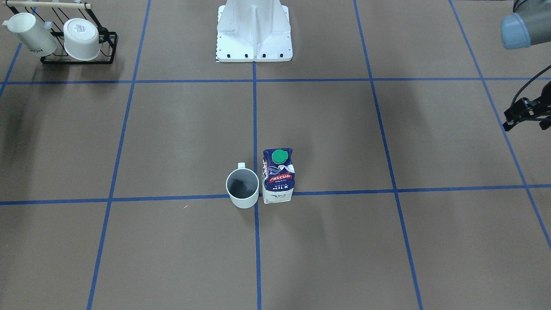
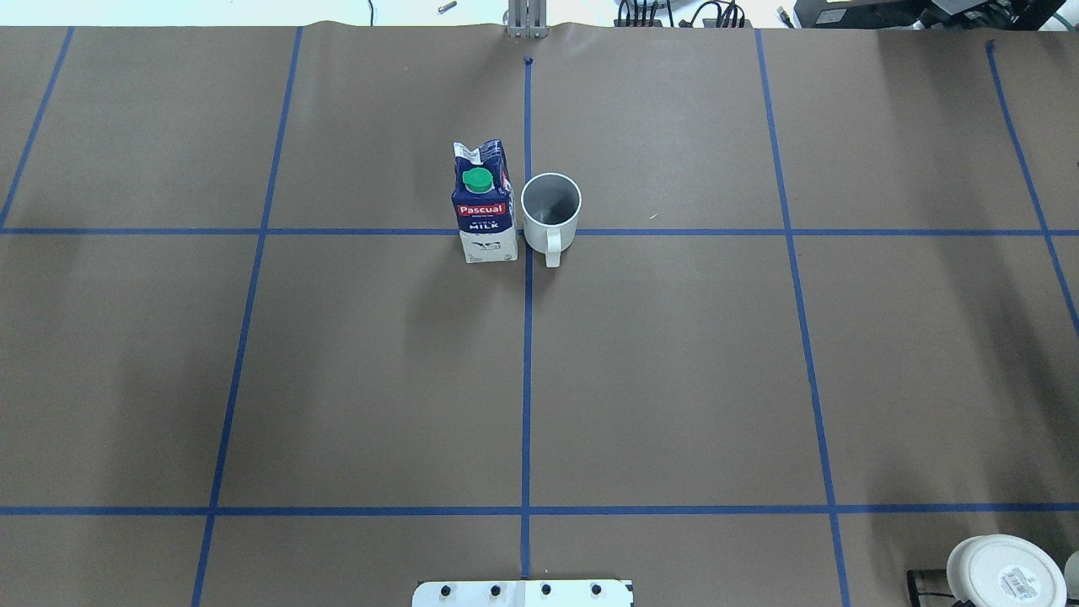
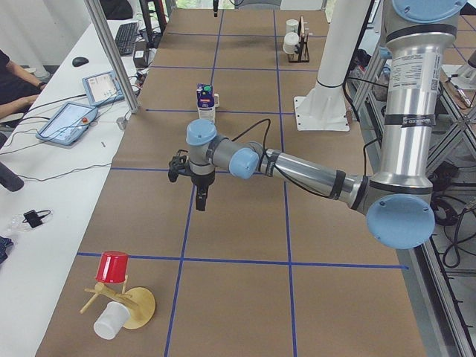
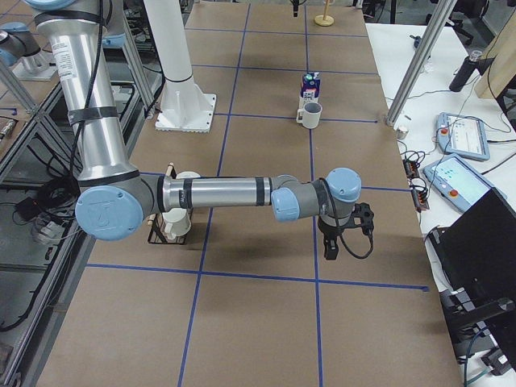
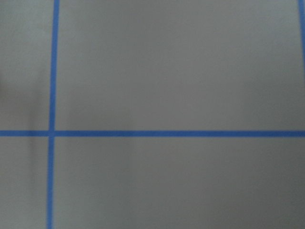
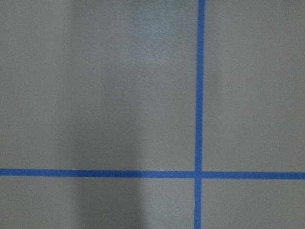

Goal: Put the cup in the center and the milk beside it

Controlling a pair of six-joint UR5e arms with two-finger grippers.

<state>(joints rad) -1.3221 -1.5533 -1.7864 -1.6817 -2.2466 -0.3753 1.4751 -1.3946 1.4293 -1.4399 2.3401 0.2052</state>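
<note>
We see the cup (image 2: 551, 206) standing upright at the middle of the table (image 2: 674, 379), where two blue lines (image 2: 527, 379) cross, with its handle turned toward the robot. The milk carton (image 2: 484, 206) stands upright just beside it, on the robot's left side; whether the two touch, we cannot tell. The left claw (image 3: 202, 199) hangs over the table's left end, pointing down, well apart from both things. The right claw (image 4: 330, 246) hangs the same way over the opposite end. For both claws we cannot tell if the fingers are apart or together. The wrist cameras show only brown table and blue lines. A black rack (image 1: 77, 62) with two white cups (image 1: 82, 38) stands far from the middle.
</note>
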